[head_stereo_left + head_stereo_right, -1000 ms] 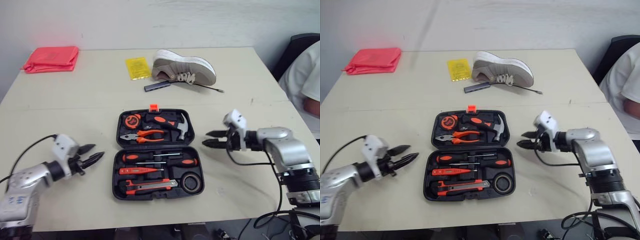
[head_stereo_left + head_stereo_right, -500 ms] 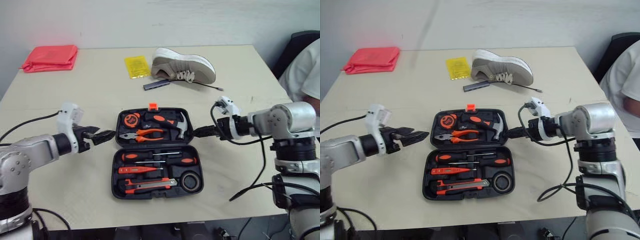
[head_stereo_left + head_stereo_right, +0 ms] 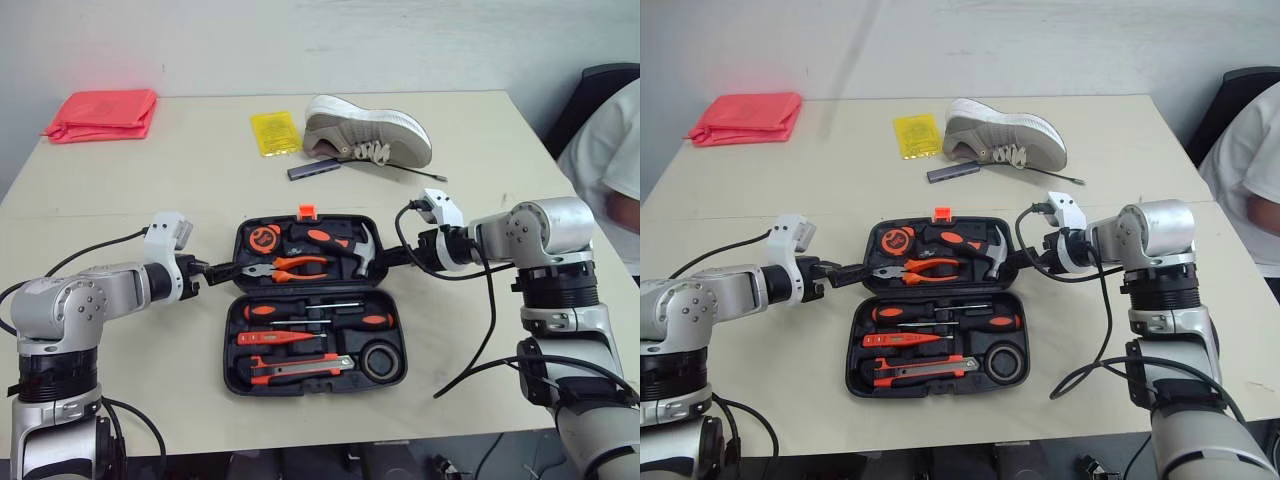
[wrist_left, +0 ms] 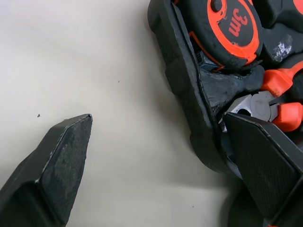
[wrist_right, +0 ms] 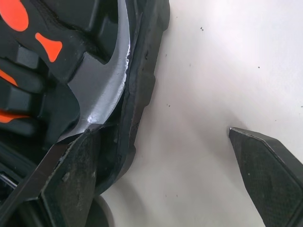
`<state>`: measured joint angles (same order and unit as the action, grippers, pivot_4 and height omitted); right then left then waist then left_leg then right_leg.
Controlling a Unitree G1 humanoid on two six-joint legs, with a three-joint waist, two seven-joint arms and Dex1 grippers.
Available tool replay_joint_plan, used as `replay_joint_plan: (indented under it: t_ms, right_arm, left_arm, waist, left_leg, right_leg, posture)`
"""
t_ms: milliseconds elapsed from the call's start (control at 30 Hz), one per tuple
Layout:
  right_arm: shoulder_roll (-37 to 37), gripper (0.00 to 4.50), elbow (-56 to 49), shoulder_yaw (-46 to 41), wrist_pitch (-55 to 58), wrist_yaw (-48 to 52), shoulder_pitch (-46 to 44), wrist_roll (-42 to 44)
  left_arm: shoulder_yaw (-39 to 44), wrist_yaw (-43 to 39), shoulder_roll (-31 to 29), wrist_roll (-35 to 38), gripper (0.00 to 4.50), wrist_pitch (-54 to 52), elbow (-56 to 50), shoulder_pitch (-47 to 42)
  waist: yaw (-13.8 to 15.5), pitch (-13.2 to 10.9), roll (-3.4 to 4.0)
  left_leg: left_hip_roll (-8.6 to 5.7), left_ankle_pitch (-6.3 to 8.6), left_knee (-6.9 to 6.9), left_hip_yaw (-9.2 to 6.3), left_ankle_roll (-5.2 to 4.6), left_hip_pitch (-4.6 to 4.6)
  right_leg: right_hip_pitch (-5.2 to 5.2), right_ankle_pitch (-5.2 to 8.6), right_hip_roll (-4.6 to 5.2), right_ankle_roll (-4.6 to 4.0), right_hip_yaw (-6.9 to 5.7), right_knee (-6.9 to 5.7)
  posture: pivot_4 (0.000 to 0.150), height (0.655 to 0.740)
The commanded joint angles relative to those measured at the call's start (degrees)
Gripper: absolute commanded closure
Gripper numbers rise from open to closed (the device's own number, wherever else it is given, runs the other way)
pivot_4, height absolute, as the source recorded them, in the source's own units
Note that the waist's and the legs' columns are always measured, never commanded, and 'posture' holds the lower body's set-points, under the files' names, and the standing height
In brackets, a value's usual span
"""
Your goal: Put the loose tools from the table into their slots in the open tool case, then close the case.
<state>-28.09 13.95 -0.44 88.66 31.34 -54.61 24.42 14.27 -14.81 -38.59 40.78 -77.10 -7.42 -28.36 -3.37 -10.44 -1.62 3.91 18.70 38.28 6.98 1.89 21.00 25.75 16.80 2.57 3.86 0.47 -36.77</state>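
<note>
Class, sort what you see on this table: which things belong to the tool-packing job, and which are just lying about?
Job in hand: tool case, hammer, pliers, tape measure, screwdrivers.
Lying about: shoe, yellow packet, red cloth, grey bar beside the shoe.

You see a tool case (image 5: 142, 80) of black matt plastic with a rough rim. The hammer head (image 5: 102, 90) is smooth, shiny metal. The tabletop (image 3: 150, 180) looks smooth and dull. The pads (image 5: 265, 175) of your right tool (image 5: 161, 139) look black and grainy.
</note>
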Motion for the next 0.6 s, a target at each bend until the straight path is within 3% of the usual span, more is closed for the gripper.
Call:
replay_joint_plan:
  t_ms: [33, 67, 167, 233, 333, 367, 467, 600]
  right_arm:
    - [1.36, 0.0, 1.4, 0.21, -0.1, -1.39, -0.49, -0.55]
    - [1.64, 0.0, 1.73, 0.48, -0.02, -1.82, -0.65, -0.83]
    - [1.84, 0.0, 2.2, 1.2, 0.11, -2.42, -0.48, -1.3]
    - [1.85, 0.76, 2.23, 1.24, 0.37, -2.48, -0.24, -1.23]
    - [2.98, 2.26, 2.24, 0.09, 2.06, -2.81, -0.16, -0.59]
    - [3.52, 2.75, 2.28, -0.49, 2.61, -3.08, -0.13, -0.45]
    - [5.3, 4.2, 2.21, -2.77, 2.06, -4.86, 0.28, -1.07]
    - [7.3, 4.38, 0.44, -6.82, -3.06, -6.09, 1.06, -0.79]
  left_arm:
    - [-0.87, -1.27, 0.16, -1.28, 0.54, 0.23, 0.97, -1.23]
    - [-1.37, -1.68, 0.15, -1.57, 0.76, 0.1, 1.35, -1.34]
    - [-1.99, -2.48, 0.27, -2.22, 2.03, 0.26, 1.69, -1.26]
    - [-2.02, -2.77, 0.5, -2.48, 2.9, 0.37, 1.63, -1.15]
    - [-1.92, -3.75, 1.04, -2.43, 4.27, 0.8, 1.02, -0.61]
    - [-1.81, -3.99, 1.36, -2.33, 4.5, 1.04, 0.72, -0.37]
    - [-1.27, -4.63, 2.26, -2.07, 4.5, 3.19, -0.59, 0.5]
    - [0.61, -5.52, 2.82, -1.5, 4.5, 5.97, -2.48, 2.17]
  waist:
    - [-0.02, 0.01, -0.01]
    - [-0.03, 0.02, -0.03]
    - [-0.12, 0.09, -0.14]
    - [-0.18, 0.11, -0.17]
    - [-0.07, 0.13, -0.16]
    - [-0.05, 0.14, -0.19]
    - [-0.04, 0.31, -0.38]
    - [-0.08, 0.5, -0.69]
  left_leg:
    - [-0.03, -0.02, -0.01, 0.0, -0.03, -0.01]
    - [-0.04, -0.04, 0.0, 0.0, -0.04, -0.04]
    - [-0.03, -0.05, -0.02, -0.02, -0.03, -0.09]
    - [-0.01, -0.05, -0.03, -0.03, -0.02, -0.11]
    - [-0.01, -0.09, -0.07, -0.03, 0.03, -0.17]
    - [-0.01, -0.11, -0.08, -0.06, 0.04, -0.22]
    - [0.0, -0.11, -0.14, -0.06, 0.04, -0.44]
    - [0.04, -0.11, -0.17, -0.06, 0.04, -0.47]
  right_leg:
    - [-0.01, -0.03, 0.0, 0.0, 0.01, -0.01]
    - [-0.03, -0.06, 0.0, 0.01, 0.01, -0.01]
    - [-0.08, -0.07, 0.04, 0.0, 0.02, -0.02]
    - [-0.09, -0.07, 0.07, 0.0, 0.03, -0.04]
    - [-0.1, -0.07, 0.08, -0.01, 0.05, -0.09]
    - [-0.14, -0.07, 0.08, -0.02, 0.06, -0.1]
    - [-0.33, -0.06, 0.09, -0.04, 0.08, -0.1]
    - [-0.36, -0.1, 0.19, -0.1, 0.09, -0.08]
  posture:
    - [0.15, 0.74]
    - [0.15, 0.74]
    - [0.15, 0.74]
    - [0.15, 0.74]
    - [0.15, 0.74]
    - [0.15, 0.74]
    - [0.15, 0.74]
    - [0.15, 0.74]
